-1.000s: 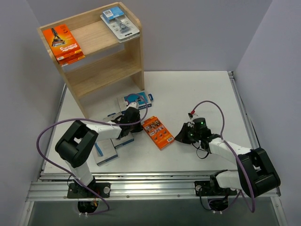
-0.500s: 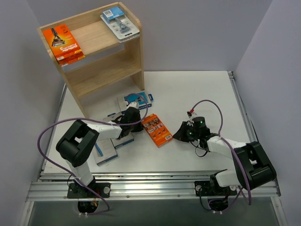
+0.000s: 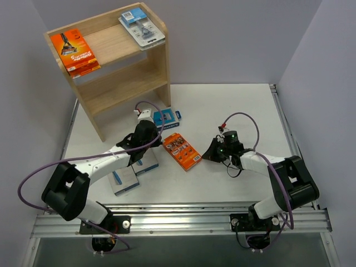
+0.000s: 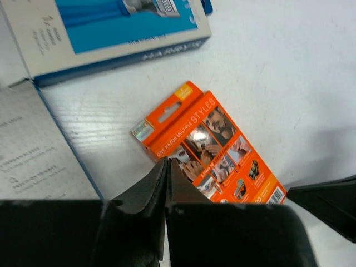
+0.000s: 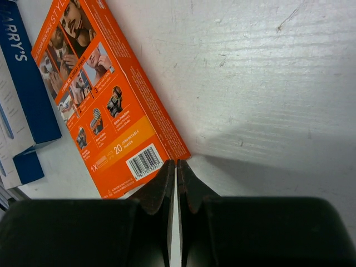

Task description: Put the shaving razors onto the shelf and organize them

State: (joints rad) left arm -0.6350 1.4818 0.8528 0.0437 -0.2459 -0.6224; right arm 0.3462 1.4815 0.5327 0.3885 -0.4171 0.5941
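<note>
1. Top external view: the orange razor box lies flat on the table, in front of the shelf. The left gripper and right gripper flank the box.
2. Left wrist view: jaws pressed together, empty, tips at the box's long edge.
3. Right wrist view: jaws pressed together, empty, tips at the box's barcode corner.

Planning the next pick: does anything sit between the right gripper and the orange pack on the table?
Nothing visible does. The shut right gripper has its tips right at the barcode corner of the orange pack. The left gripper, also shut, sits at the pack's opposite side, not in between.
</note>
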